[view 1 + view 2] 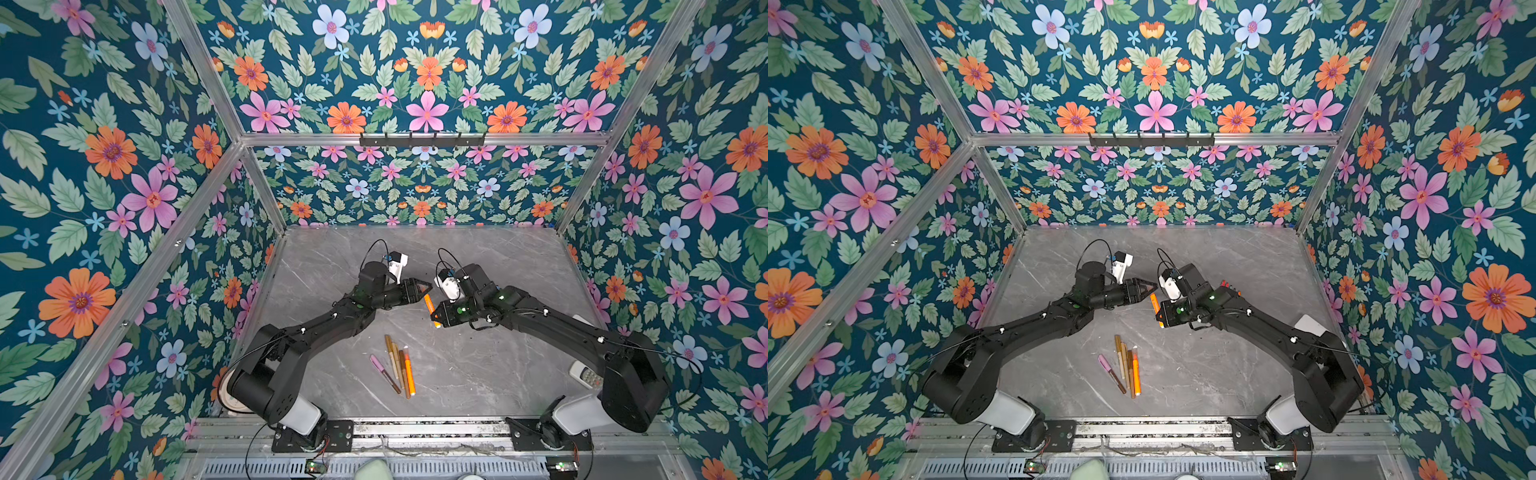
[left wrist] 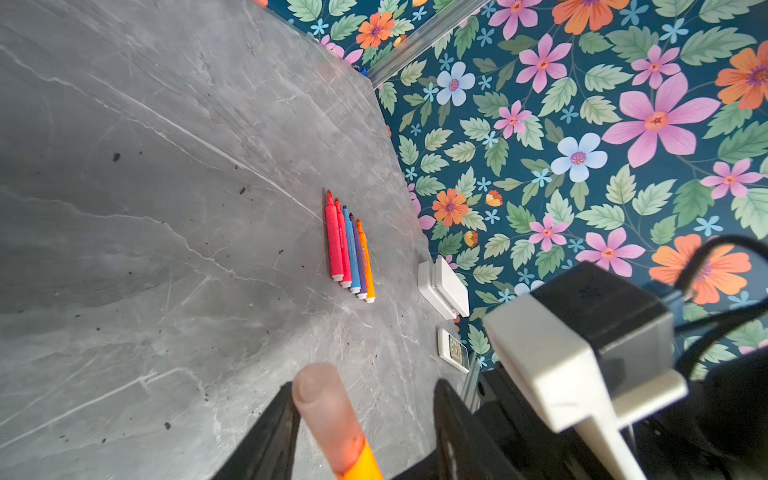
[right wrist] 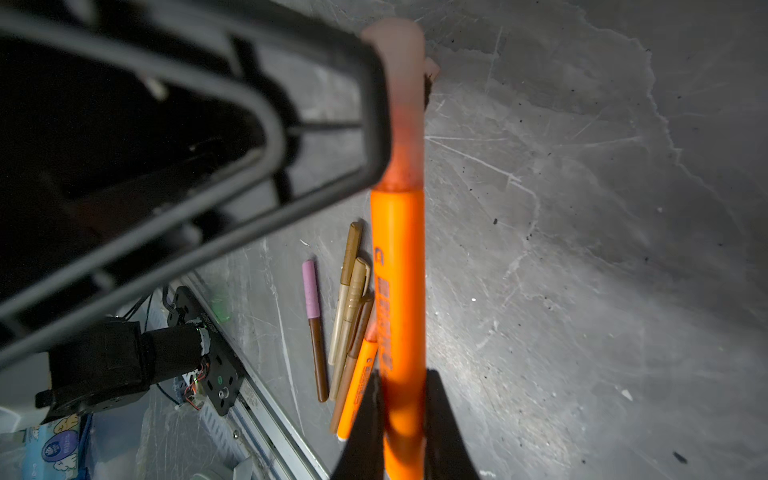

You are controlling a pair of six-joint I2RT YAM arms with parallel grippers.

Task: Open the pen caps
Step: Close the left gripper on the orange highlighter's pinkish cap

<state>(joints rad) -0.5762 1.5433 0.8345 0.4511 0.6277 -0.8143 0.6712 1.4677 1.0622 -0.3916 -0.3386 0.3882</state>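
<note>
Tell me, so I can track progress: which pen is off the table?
The orange pen with the frosted pinkish cap: the right gripper is shut on its barrel, holding it in the air. The other pens lie on the table.

Far desk (image 1: 498, 257) lies bare; pens (image 1: 409, 372) clutter the front middle, markers (image 2: 349, 249) lie in a row right of the middle, boxes by the right edge.
</note>
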